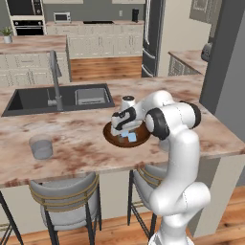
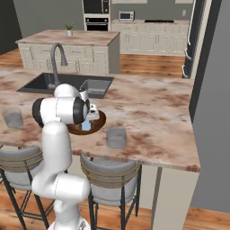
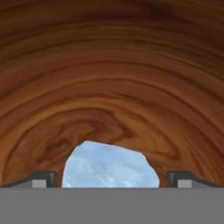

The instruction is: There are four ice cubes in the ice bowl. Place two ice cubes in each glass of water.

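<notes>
left glass [image 1: 41, 147]: on the counter [image 1: 72, 134], well off to the gripper's left, near the front edge; clear, standing upright; contents too faint to read.
sink [image 1: 57, 98]: behind and to the left of the gripper, faucet [image 1: 55, 79] upright at its near rim.
ice bowl [image 1: 125, 136]: dark wood, directly under the gripper; far rim hidden by the hand, right rim cut by the arm's elbow. In the right base view the bowl [image 2: 92, 126] is half covered by the arm's big joint.
gripper [image 1: 123, 130]: lowered inside the bowl, jaws spread wide apart, nothing clamped. In the hand view the two fingertips [image 3: 41, 178] sit far apart at the bottom corners, wood grain all round.
ice cubes [image 1: 130, 137]: pale blue, in the bowl just below and beside the fingers; count can't be made out, hand covers part. Hand view has one cube [image 3: 109, 166] between the open tips, lower part cut off; touching or not, can't tell.
right glass [image 2: 116, 138]: on the counter just to the gripper's right and nearer the front edge, apart from the bowl; in the left base view it's mostly hidden behind the arm.
stools [image 1: 67, 201]: below the counter edge, tops partly hidden.
</notes>
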You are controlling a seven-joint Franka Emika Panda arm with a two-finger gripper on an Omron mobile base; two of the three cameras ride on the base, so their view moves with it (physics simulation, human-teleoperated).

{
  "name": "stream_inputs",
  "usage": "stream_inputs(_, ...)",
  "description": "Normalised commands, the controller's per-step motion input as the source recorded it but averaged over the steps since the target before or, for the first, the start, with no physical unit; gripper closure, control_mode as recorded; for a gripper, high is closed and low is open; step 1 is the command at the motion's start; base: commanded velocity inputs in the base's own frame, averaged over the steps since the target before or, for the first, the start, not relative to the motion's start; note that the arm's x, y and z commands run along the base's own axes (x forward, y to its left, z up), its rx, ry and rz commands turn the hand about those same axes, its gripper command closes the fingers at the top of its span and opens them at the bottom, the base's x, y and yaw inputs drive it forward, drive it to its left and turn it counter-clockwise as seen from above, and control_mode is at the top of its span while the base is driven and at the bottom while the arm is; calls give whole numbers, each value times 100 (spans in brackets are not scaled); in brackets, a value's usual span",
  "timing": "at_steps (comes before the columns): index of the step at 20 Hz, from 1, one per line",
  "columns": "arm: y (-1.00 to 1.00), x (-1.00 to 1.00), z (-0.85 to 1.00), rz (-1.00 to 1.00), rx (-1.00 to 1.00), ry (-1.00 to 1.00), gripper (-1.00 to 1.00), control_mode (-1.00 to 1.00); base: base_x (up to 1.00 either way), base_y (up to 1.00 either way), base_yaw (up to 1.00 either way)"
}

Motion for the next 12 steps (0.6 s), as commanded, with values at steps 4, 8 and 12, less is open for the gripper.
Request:
stream_inputs(4,25,0,-23,0,-2,0,100,-100,0,0,0)
stream_inputs(8,11,-13,-7,0,0,0,100,-100,0,0,0)
stream_inputs(12,0,-51,0,2,0,-6,100,-100,0,0,0)
